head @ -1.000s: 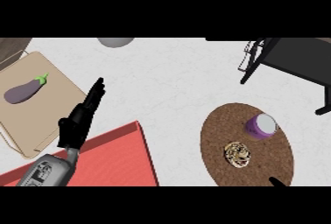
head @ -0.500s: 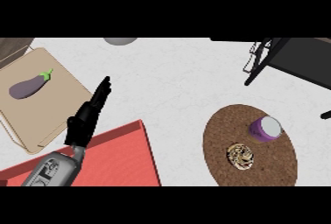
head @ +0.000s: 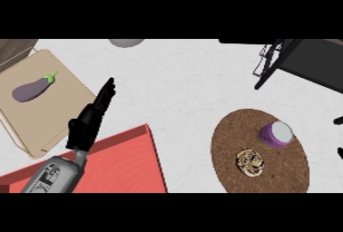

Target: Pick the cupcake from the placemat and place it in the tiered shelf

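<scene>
Closest to me was a red tray with raised sides lying across the near-left corner of the pale, lightly speckled worktop (head: 181,86). The left hand (head: 90,120) rose over it on its grey forearm, black fingers straight and together, pointing away, holding nothing. Over on the right sat the round cork-looking placemat (head: 231,149), brown and grainy. Near its front lay the small swirly cupcake, cream with dark streaks. Just behind that stood a purple tub with a pale flat top, on the mat's far-right part. Right at the right edge I caught a few dark bits of the right hand (head: 339,121), but couldn't tell how the fingers sat. Further back on the left, a tan wooden board (head: 47,113) carried a glossy purple eggplant (head: 33,89) with a green stem. At the far right stood the black-framed tiered shelf (head: 295,59), and a grey rounded object (head: 126,42) poked in at the far edge.
</scene>
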`<state>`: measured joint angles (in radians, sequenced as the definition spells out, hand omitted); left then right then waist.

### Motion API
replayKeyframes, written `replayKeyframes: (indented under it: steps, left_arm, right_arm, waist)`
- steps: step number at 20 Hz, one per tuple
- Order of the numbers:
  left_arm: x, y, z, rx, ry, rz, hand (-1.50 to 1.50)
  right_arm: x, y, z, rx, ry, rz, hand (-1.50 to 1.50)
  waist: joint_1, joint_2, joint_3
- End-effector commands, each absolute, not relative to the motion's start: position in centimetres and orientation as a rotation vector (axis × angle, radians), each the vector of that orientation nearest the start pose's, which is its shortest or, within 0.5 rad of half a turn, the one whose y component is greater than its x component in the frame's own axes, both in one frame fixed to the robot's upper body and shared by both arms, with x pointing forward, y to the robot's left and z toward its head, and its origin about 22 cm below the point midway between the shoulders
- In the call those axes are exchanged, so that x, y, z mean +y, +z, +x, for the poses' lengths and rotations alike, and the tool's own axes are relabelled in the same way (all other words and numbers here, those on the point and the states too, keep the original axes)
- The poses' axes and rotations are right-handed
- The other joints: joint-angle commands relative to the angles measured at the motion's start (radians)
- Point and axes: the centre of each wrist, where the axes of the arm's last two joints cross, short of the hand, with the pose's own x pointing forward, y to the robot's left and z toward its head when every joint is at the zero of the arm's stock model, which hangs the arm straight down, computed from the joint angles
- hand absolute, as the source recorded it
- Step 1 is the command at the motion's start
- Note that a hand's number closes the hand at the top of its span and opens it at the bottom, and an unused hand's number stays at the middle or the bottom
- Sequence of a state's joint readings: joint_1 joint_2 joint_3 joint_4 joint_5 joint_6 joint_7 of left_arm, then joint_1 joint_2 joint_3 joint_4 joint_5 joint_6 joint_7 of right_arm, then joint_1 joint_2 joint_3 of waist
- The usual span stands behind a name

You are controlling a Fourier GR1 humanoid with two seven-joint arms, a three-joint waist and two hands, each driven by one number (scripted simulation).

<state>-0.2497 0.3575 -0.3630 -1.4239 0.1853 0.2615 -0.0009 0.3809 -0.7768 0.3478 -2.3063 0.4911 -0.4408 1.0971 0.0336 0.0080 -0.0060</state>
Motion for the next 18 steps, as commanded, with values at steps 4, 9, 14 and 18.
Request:
replayKeyframes:
  steps: [4, 9, 14, 18]
  left_arm:
    - [20.5, 1.4, 28.1, -1.576, -0.276, 0.081, 0.0]
    - [20.7, 1.0, 28.0, -1.59, -0.279, 0.1, 0.0]
    - [22.4, 0.3, 28.1, -1.574, -0.263, 0.107, 0.0]
    - [20.5, 0.6, 27.8, -1.58, -0.272, 0.097, 0.0]
  right_arm:
    - [-21.5, 14.0, 13.8, -0.875, 0.273, -0.921, -1.5]
    - [-20.3, 12.9, 16.6, -0.849, 0.269, -0.965, -1.5]
    - [-17.9, 10.7, 17.1, -0.859, 0.265, -0.946, -1.5]
    - [-16.9, 11.1, 17.6, -0.843, 0.289, -0.95, -1.5]
  waist:
    - [-0.015, -0.005, 0.002]
    - [-0.015, -0.003, 0.003]
    - [-0.027, -0.006, 0.004]
    - [-0.028, -0.007, 0.004]
